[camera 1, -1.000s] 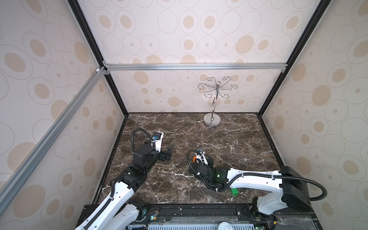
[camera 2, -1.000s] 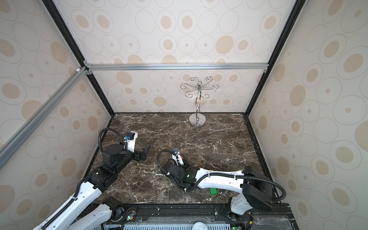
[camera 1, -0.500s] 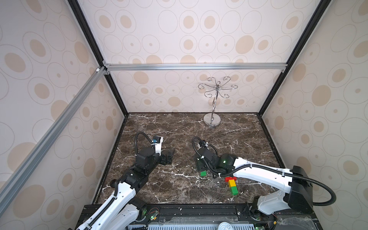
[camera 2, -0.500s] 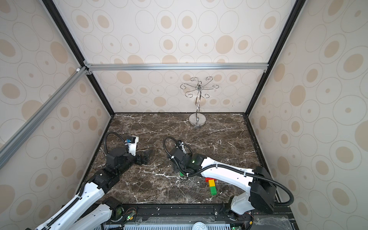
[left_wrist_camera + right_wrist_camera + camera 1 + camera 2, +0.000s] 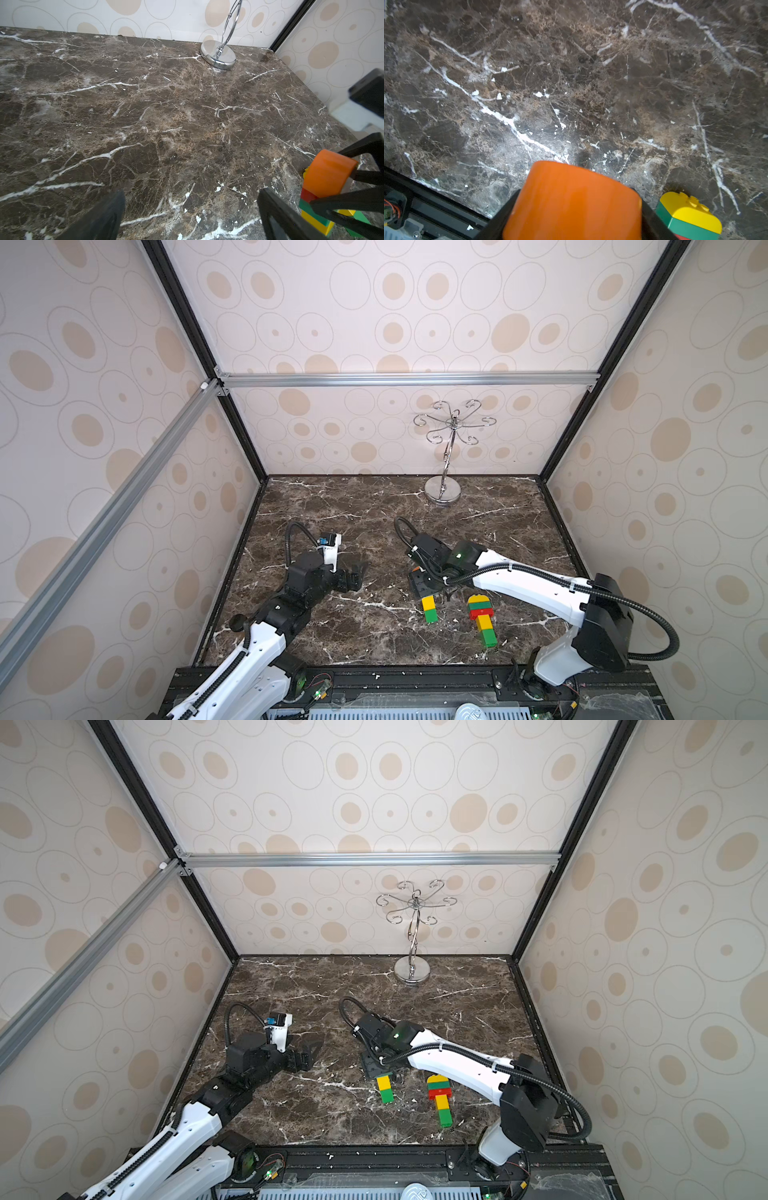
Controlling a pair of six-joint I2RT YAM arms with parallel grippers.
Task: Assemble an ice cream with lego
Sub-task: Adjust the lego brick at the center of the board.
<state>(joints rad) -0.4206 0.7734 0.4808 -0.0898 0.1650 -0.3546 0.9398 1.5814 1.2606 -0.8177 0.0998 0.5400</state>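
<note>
1. Our right claw [image 5: 429, 592] pinches the orange dome [image 5: 571, 199] topping a brick stack [image 5: 430, 609], just beside the other stack [image 5: 482, 620] lying on the table [image 5: 332, 635].
2. Our left claw [image 5: 357, 573] hangs spread, empty; we lower gently.

— Where do the top views sit?
— High over the front edge, side by side, tilted down toward the back wall, far enough to hold the whole marble tabletop [image 5: 374, 510]; they overlap almost fully.
— And the wrist cameras?
— Low and close. The left wrist view faces across the marble to the silver hooked stand [image 5: 218, 56] at the back; the right wrist view stares steeply down. Both catch the orange domed piece [image 5: 330, 172].
</note>
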